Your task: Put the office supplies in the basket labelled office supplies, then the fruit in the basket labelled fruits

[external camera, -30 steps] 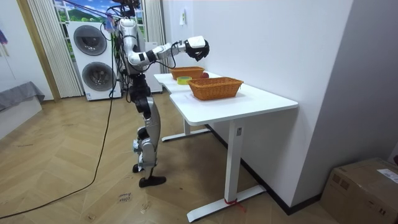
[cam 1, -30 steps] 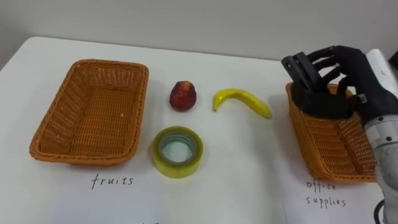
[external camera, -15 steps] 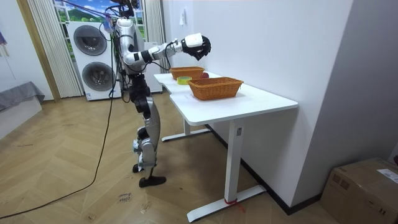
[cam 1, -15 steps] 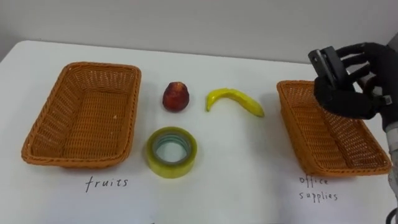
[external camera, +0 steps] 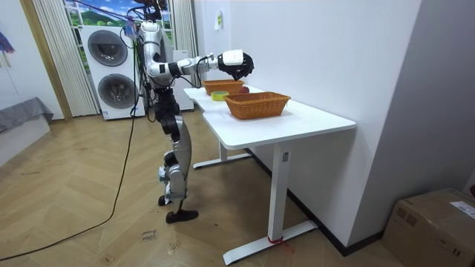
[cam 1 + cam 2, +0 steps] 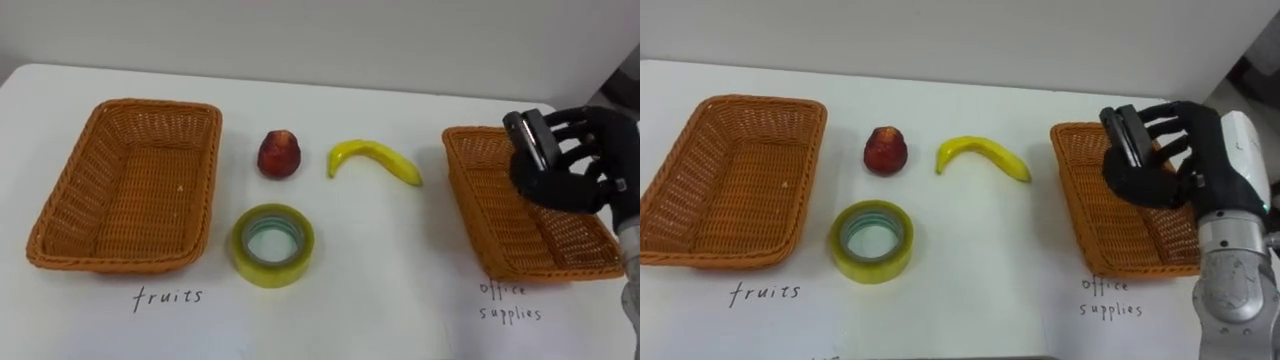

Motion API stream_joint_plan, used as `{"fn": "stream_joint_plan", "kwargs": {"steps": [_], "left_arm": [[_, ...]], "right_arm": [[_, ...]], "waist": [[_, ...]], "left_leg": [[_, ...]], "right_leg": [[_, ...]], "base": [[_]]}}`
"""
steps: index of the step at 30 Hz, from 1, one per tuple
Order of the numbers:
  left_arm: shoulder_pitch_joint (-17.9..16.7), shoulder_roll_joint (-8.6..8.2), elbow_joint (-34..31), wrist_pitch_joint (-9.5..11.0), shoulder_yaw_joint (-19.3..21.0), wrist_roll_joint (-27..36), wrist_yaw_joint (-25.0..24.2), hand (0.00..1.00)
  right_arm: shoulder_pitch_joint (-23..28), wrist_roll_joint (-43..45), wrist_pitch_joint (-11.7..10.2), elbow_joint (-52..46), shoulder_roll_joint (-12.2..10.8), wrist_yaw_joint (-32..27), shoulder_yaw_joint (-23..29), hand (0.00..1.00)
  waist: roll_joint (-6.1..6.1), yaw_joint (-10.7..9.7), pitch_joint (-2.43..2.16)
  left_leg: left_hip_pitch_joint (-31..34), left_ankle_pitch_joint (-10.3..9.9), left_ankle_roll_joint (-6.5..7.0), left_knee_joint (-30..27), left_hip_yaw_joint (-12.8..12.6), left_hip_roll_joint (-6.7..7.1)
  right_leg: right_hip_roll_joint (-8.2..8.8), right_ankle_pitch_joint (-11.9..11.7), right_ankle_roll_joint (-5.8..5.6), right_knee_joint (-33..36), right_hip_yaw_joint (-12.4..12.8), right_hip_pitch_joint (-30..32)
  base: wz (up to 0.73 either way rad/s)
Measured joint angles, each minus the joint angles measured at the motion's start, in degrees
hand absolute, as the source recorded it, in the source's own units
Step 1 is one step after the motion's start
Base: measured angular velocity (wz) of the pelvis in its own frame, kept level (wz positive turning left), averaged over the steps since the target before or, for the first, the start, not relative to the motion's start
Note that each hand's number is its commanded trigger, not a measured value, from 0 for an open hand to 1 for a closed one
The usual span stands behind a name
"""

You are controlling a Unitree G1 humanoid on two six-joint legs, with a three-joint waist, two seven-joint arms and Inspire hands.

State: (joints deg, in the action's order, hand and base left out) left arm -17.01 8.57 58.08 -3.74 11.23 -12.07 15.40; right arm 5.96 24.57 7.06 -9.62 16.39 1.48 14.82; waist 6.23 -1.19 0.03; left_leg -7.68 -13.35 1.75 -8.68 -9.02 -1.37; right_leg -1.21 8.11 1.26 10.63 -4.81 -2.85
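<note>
Left eye view: my right hand (image 6: 580,172) is curled round a dark blocky item (image 6: 527,140) over the office-supplies basket (image 6: 480,210), prob. to drop it in; red fruit (image 6: 279,154), banana (image 6: 372,160) & tape roll (image 6: 272,243) lie on the tabletop (image 6: 400,285) betw. it and the empty fruits basket (image 6: 120,190). Room view: I stand at the tabletop's long side, arm stretched out. Right eye view: item not yet released.

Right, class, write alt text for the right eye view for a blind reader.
The robot's right hand hovers over the right wicker basket on a white table. A second wicker basket sits at the left; between them lie a red fruit, a banana and a roll of yellow tape.
</note>
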Motion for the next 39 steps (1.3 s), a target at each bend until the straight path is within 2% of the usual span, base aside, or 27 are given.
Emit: {"fn": "stream_joint_plan", "kwargs": {"steps": [16,17,19,20,26,39], "left_arm": [[0.0,-0.04,0.0,-1.1,0.0,0.0,-0.3,0.0],[0.0,-0.04,0.0,-1.2,0.0,0.0,-0.3,0.0],[-0.1,-0.05,0.0,-1.3,0.1,0.0,-0.2,0.0],[-0.1,-0.05,0.0,-1.3,0.2,0.0,-0.2,0.0],[-0.4,-0.19,-0.8,-1.3,2.1,-1.4,-0.3,0.0],[-0.5,-0.17,-2.1,-1.3,2.2,-1.8,-0.3,0.0]], "right_arm": [[0.0,3.1,0.5,1.5,0.0,3.4,0.0,1.0],[0.0,3.2,0.6,2.1,0.0,3.7,0.0,0.84],[0.0,3.2,0.8,2.6,0.0,3.7,0.0,0.36],[0.0,3.2,0.8,2.7,0.0,3.7,0.0,0.0],[0.0,3.1,1.3,3.2,0.0,6.4,0.1,0.0],[-0.2,3.2,2.0,3.2,0.0,9.2,0.1,0.0]], "waist": [[-0.06,0.1,-0.03],[-0.06,0.1,-0.03],[-0.11,0.1,-0.04],[-0.12,0.1,-0.04],[-0.1,0.1,-0.07],[0.11,0.1,-0.24]], "left_leg": [[-0.1,0.0,0.0,-0.3,-0.1,0.01],[-0.1,0.0,0.0,-0.3,-0.1,0.02],[-0.1,0.0,0.0,-0.3,-0.1,0.01],[-0.1,0.0,0.0,-0.3,-0.2,0.0],[0.0,0.0,0.0,-0.2,-0.3,0.0],[-0.1,0.0,0.01,-0.1,-0.4,0.0]], "right_leg": [[0.05,0.0,0.0,0.0,-0.1,-0.1],[0.05,0.0,0.0,0.0,-0.1,-0.1],[0.05,0.0,0.0,0.0,-0.1,-0.1],[0.04,0.0,0.0,0.0,-0.1,-0.1],[0.12,0.0,0.0,0.0,0.0,-0.1],[0.1,0.0,0.0,-0.1,0.0,-0.1]], "base": [[0.0],[0.0],[0.0],[0.0],[0.0],[0.0]]}}
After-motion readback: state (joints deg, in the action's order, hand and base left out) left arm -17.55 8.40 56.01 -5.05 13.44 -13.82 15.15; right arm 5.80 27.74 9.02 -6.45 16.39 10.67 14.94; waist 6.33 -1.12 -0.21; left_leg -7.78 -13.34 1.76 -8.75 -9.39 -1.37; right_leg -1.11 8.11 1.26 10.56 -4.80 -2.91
